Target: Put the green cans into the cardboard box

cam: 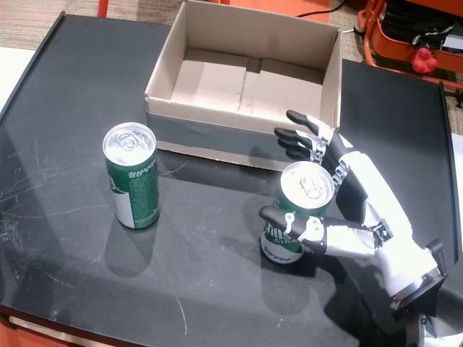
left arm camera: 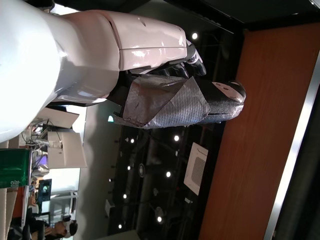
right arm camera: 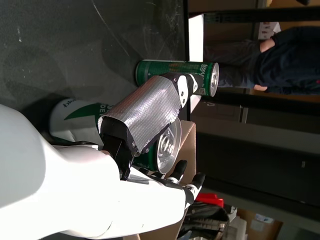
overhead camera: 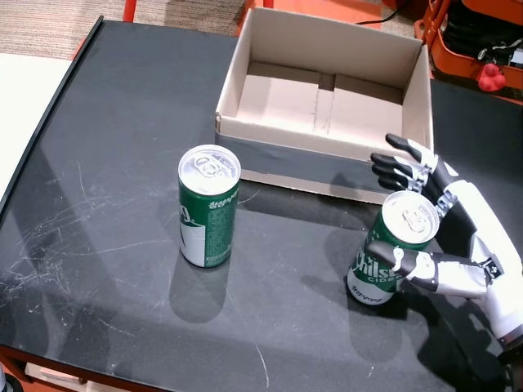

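Observation:
Two green cans stand upright on the black table (overhead camera: 106, 269). One can (overhead camera: 208, 208) (cam: 132, 177) is alone at the left. The other can (overhead camera: 392, 253) (cam: 293, 217) sits inside my right hand (overhead camera: 445, 237) (cam: 354, 210): the thumb lies across its front and the fingers reach out straight behind it, apart and not closed. The cardboard box (overhead camera: 319, 155) (cam: 210, 134) stands open and empty just beyond both cans. In the right wrist view my taped thumb (right arm camera: 140, 115) covers the near can (right arm camera: 75, 112), with the far can (right arm camera: 175, 75) beyond. My left hand (left arm camera: 170, 100) holds nothing, off the table.
An orange cart with a red object (overhead camera: 490, 77) (cam: 423, 59) stands past the table's far right corner. A person (right arm camera: 285, 60) in dark clothes is beyond the table in the right wrist view. The table's raised edge runs along the left.

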